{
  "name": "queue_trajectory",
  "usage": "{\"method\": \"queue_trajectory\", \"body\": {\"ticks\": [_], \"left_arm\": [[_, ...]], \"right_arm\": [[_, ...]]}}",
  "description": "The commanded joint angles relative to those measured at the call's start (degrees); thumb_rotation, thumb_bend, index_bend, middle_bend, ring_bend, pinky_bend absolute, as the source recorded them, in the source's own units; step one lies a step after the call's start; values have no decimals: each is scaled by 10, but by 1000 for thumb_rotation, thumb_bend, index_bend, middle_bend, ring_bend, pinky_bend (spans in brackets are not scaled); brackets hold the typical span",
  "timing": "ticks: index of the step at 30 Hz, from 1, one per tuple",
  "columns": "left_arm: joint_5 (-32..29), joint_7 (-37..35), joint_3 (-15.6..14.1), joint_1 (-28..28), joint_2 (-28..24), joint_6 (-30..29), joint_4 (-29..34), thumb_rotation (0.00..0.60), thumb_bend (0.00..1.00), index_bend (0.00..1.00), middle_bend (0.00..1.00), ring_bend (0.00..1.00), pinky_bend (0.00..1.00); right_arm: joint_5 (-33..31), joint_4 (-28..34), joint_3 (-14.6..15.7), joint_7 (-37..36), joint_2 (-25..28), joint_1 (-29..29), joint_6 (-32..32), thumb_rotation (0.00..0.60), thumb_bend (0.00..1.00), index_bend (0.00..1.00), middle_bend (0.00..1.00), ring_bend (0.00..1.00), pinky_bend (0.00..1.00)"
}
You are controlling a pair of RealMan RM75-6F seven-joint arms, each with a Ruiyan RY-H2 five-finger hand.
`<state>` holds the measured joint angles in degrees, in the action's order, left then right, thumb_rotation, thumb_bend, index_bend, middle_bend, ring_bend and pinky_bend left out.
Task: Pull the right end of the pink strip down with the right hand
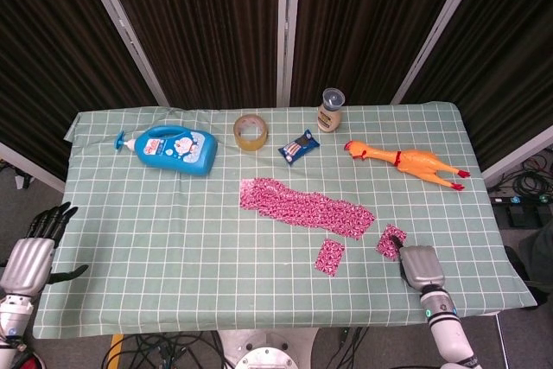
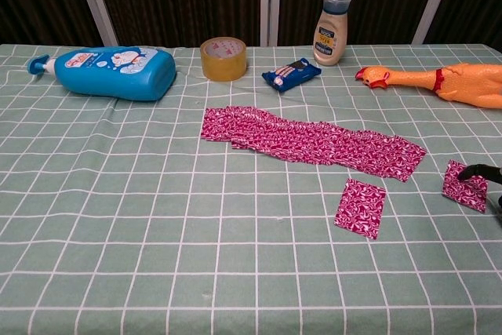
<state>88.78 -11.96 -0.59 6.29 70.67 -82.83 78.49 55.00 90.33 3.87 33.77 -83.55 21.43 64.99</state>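
While the right hand [image 1: 419, 264] moves near the table's front right edge, its dark fingertips [image 2: 475, 171] touch a small pink piece [image 1: 390, 241] that lies apart from the pink strip [image 1: 305, 206], just right of the strip's right end. In the chest view only these fingertips enter at the right border, the rest of the hand being cut off; whether they pinch the piece or merely press on it cannot be told. The strip lies flat across the middle of the green checked tablecloth [image 1: 173, 239], running from upper left to lower right. A second small pink square [image 1: 329, 256] lies just below the strip, not touching it. The left hand [image 1: 36, 248] hangs off the table's left front corner, fingers spread, holding nothing; it shows in the head view only. Along the far side stand a blue bottle [image 1: 170, 149] lying on its side, a tape roll [image 1: 251, 132], a blue snack packet [image 1: 298, 147], an upright beige bottle [image 1: 330, 111] and a rubber chicken [image 1: 406, 162], whose tail end is cut off in the chest view.
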Motion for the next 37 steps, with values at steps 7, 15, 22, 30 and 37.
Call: {"method": "queue_trajectory", "body": {"ticks": [7,15,22,30,37], "left_arm": [[1,3,0,1,-1,0,4,600,92,32,18,0,78],[0,10,3,1,-4,-4,11,600,91,32,18,0,78],[-1,17,7,2,-3,-8,17,600,92,31,18,0,78],[5,35,10,7,-7,-11,34,600,91,32,18,0,78],[1,45,12,8,-12,-9,45,600,91,32,18,0,78]], "right_arm": [[27,17,6,-24,31,-23,21,600,1000,175,883,800,739],[129,37,-60,-188,62,-56,124,600,990,250,883,800,739],[190,-38,-87,-142,79,-79,210,600,105,0,1,0,22],[157,-2,-74,-145,123,-98,164,600,47,0,0,0,0],[173,-17,-77,-165,118,-101,160,600,74,0,0,0,0]]}}
